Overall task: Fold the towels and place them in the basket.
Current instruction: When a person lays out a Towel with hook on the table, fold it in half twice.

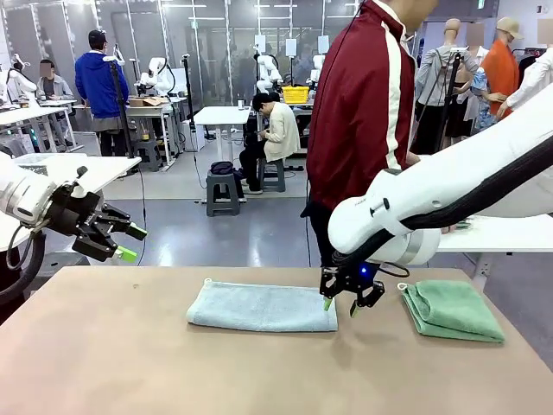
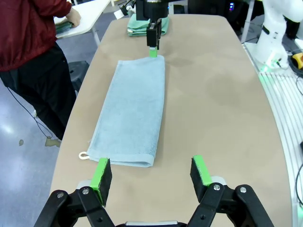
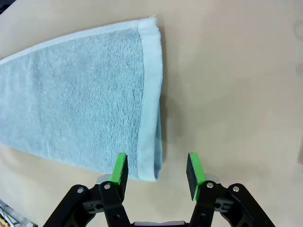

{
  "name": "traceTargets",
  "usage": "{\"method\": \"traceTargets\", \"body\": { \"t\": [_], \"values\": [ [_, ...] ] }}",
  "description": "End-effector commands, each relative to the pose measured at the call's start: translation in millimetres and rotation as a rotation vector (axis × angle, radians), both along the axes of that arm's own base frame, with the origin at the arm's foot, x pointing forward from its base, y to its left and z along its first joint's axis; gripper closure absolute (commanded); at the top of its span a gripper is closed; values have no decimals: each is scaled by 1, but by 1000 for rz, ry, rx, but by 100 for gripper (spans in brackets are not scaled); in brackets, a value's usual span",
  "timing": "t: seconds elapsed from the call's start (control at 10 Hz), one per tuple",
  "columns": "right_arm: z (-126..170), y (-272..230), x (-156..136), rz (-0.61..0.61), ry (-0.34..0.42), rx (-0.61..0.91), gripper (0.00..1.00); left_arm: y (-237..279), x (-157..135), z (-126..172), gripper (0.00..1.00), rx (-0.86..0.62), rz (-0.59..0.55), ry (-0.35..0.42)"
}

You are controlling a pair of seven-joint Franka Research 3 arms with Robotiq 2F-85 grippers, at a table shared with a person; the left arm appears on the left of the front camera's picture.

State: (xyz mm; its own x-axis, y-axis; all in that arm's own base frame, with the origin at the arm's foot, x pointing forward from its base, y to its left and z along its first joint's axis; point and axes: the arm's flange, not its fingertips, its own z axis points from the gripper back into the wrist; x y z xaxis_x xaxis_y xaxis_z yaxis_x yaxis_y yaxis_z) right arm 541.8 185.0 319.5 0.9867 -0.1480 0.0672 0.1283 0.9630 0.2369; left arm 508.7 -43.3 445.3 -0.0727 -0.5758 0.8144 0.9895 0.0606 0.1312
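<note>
Front view: light blue towel (image 1: 262,308) lies folded in a long strip across mid-table (image 1: 104,363). Right gripper (image 1: 352,298) hangs at the strip's right end, jaws apart, holding nothing. Mint green towel (image 1: 451,309), folded, sits near the table's right side, well apart from the blue one. Left gripper (image 1: 130,242) hovers off the table's left far edge, jaws apart and empty. A person in a maroon jacket (image 1: 363,104) stands at the far side.

Left wrist view: left gripper (image 2: 151,174), fingers spread, looks down the strip's length; corner loop (image 2: 84,155) sits at the near end. Bare tabletop lies wide on the side away from the person.

Right wrist view: right gripper (image 3: 156,171) straddles the strip's corner, one pad over the hem, the other over bare table. Judged risk: closing here could pinch only the top layer or a thin edge, so the fold would peel open when lifted. Open table lies beyond the hem for a fold-over.
</note>
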Motion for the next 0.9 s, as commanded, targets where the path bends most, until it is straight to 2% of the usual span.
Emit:
{"method": "traceTargets", "body": {
  "t": [0.0, 0.5, 0.8],
  "values": [
    [-7, 18, 17, -38, -28, -57, 37, 0, 0, 0, 15, -5, 5, -2],
    [-20, 28, 27, -43, -90, -104, 37, 0, 0, 0, 15, -5, 5, -2],
    [-26, 33, 30, -31, -90, -127, 37, 0, 0, 0, 15, -5, 5, -2]
  ]
}}
